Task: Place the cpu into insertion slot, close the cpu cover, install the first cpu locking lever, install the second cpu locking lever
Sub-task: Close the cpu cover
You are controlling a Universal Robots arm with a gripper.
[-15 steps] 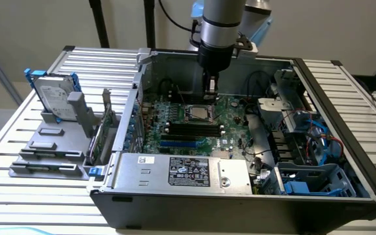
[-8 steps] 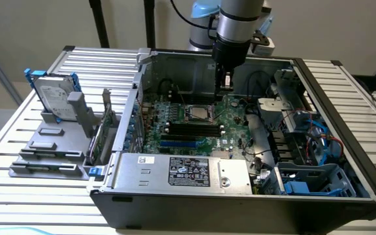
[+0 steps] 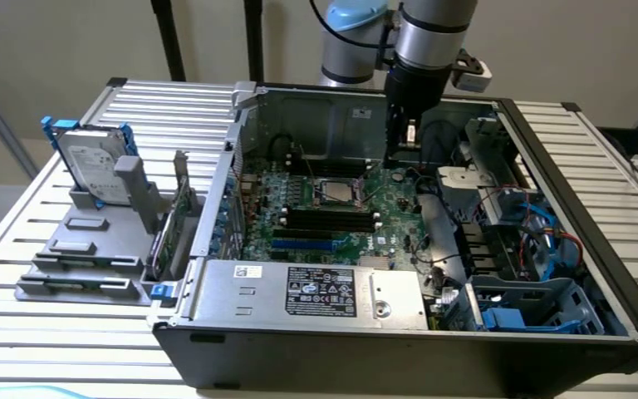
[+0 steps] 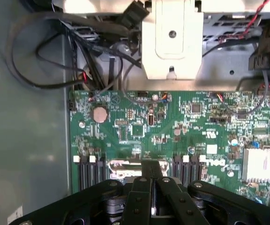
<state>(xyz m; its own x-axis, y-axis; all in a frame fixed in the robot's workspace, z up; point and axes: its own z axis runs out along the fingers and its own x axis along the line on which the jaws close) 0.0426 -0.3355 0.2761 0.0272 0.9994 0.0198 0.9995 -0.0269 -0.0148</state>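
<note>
Slatted metal table (image 3: 64,332), open computer case (image 3: 408,357) — gripper (image 3: 390,165) closed, tips above the board, well to the right of the insertion slot (image 3: 338,191).

gripper: black gripper (image 4: 151,171), fingers shut tog., raised clear of silver-rimmed square insertion slot (image 4: 125,168)
board: green circuit board (image 4: 196,126) w/ round silver coin batt. (image 4: 99,114)
wiring: black looped cables (image 4: 41,84)

Soft even light, faint shadows
</note>
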